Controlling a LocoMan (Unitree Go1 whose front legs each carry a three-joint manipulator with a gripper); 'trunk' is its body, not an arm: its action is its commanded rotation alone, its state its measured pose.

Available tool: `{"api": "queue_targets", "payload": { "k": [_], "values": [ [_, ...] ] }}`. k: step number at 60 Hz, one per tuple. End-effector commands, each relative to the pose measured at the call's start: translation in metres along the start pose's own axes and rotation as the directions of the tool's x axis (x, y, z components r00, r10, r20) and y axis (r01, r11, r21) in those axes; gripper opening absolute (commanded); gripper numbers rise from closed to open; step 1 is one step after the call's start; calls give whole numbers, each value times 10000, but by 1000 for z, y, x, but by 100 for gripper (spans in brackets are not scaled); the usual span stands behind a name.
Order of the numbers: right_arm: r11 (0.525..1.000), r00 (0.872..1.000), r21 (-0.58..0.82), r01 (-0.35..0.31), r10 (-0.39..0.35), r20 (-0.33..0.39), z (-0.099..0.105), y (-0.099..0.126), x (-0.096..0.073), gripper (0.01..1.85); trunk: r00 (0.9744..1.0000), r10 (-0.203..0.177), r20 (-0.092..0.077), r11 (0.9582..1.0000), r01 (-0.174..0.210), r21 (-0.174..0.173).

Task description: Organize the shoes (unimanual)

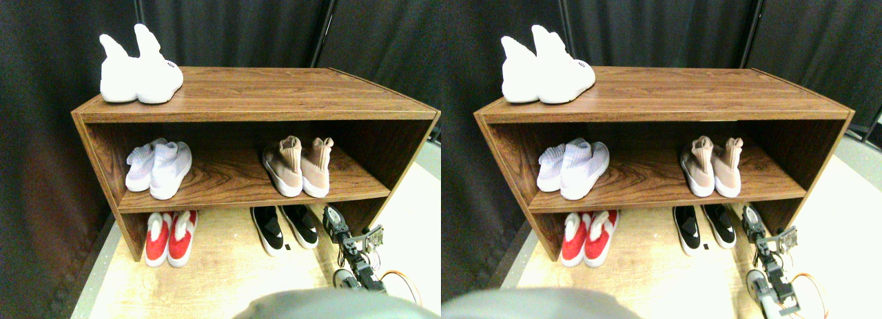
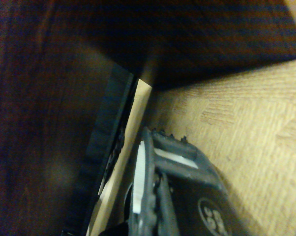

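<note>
The tan-beige knit shoes point(image 1: 298, 166) stand side by side on the right of the middle board of the wooden shelf point(image 1: 275, 91), heels toward me. On the floor below them the low black shoes point(image 1: 284, 228) lie as a pair. My right gripper point(image 1: 335, 219) is low by the floor, just right of the black pair and near the shelf's right side panel, touching neither shoe. In the wrist view the gripper point(image 2: 158, 142) points along the pale floor point(image 2: 246, 128) toward the dark back corner under the shelf, and no shoe shows there.
A white high-collar pair point(image 1: 138, 71) stands on the shelf top at the left. A pale pair point(image 1: 158, 169) is on the middle board's left, and a red pair point(image 1: 170, 238) sits on the floor beneath it. Dark curtains hang behind.
</note>
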Motion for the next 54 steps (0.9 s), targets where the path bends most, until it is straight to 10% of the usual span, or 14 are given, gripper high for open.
{"api": "queue_targets", "payload": {
  "k": [1,54],
  "values": [
    [9995,9994,-26,-321,321,-116,-2,0,4,6,9997,174,-167,9995,-178,-264],
    [9982,9843,-511,325,-409,-1719,-38,-12,21,6,9979,621,-159,9966,-629,-532]
  ]
}}
